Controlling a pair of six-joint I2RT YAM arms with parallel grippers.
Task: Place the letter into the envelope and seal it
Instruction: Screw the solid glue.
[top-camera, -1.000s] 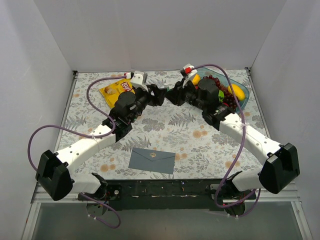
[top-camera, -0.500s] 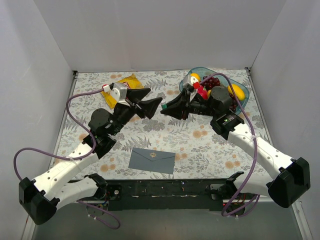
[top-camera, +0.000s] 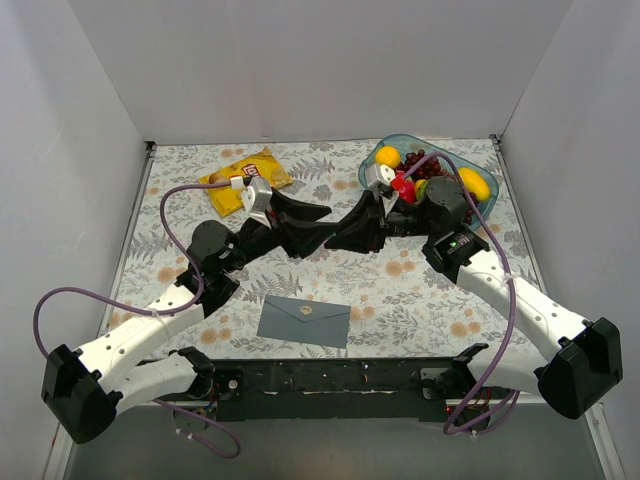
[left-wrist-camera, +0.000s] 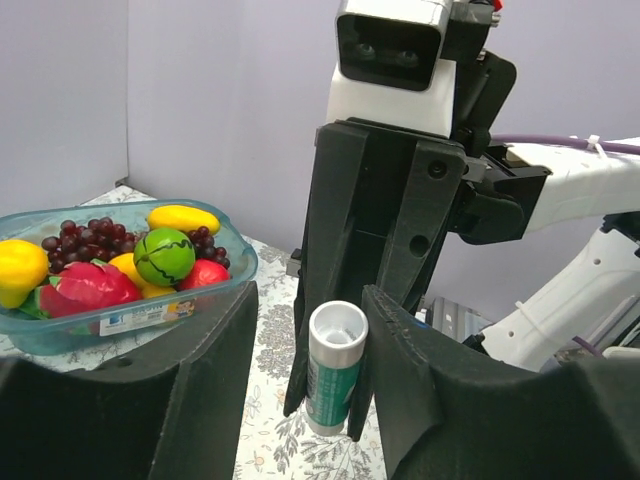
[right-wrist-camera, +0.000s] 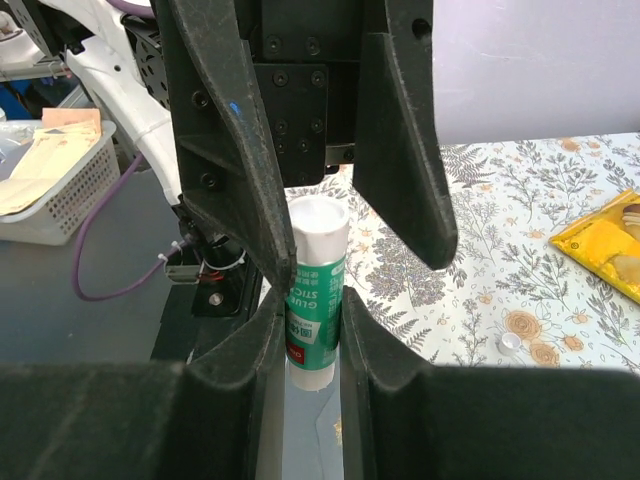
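From above, the envelope (top-camera: 304, 321) lies flat on the counter (top-camera: 400, 290) near its front edge, between the two arm bases. Its long axis runs left to right, turned slightly. Well beyond it, at mid-counter, the left tool (top-camera: 318, 230) and the right tool (top-camera: 342, 238) meet tip to tip. A yellow crisp bag (top-camera: 245, 180) lies at the far left and a tub of fruit (top-camera: 385, 150) at the far right.

In the left wrist view, the right tool hangs fingers down, clamped on an upright glue stick (left-wrist-camera: 333, 368) whose open end points up. The left tool's own fingers stand wide apart on either side of it.

In the right wrist view, the right tool's fingers pinch the stick's green label. The left tool's spread fingers straddle its white end, with one finger against it. A small white cap (right-wrist-camera: 510, 343) lies on the counter.
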